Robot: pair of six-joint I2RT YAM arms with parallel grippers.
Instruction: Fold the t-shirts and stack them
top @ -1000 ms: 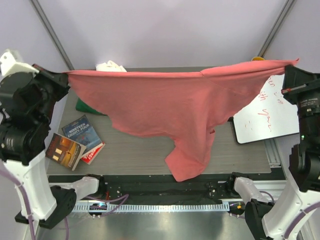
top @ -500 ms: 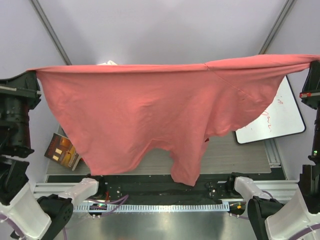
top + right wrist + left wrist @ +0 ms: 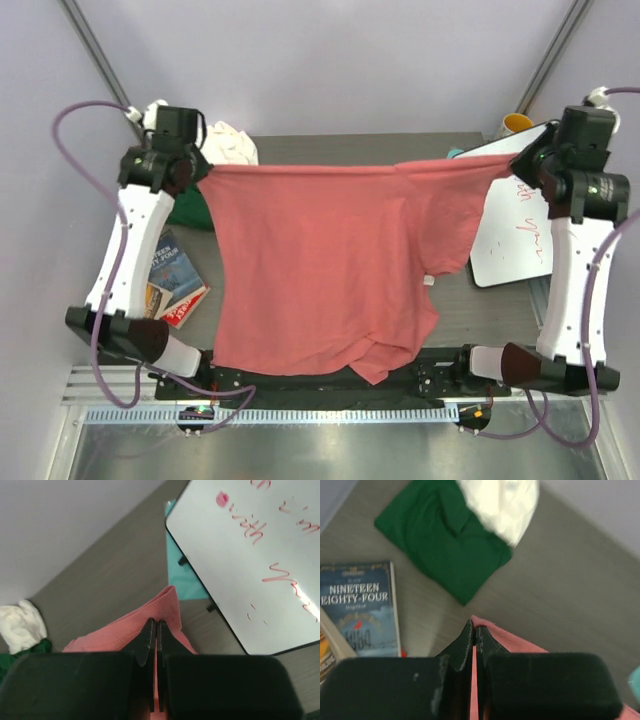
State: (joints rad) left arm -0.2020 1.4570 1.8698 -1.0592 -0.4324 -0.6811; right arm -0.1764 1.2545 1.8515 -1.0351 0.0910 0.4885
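Top external view shows the salmon-pink t-shirt (image 3: 320, 260) hiding most of the counter (image 3: 490, 305); it hangs spread, left pincer (image 3: 197, 168) and right pincer (image 3: 514, 165) clamped on its upper corners.

A blue paperback (image 3: 172, 266) (image 3: 357, 609) titled Nineteen Eighty-Four is lying flat at the left side of the grey table (image 3: 485, 312). A red-and-white book (image 3: 187, 304) is lying just beside it, toward the near edge, and the two seem to be overlapping. A whiteboard (image 3: 522, 238) (image 3: 260, 555) with red handwriting is resting on the right side, its outer edge hanging past the table. Something flat and teal (image 3: 186, 581) is poking out from under the board's far corner. A yellow cup (image 3: 516, 123) is standing behind it.
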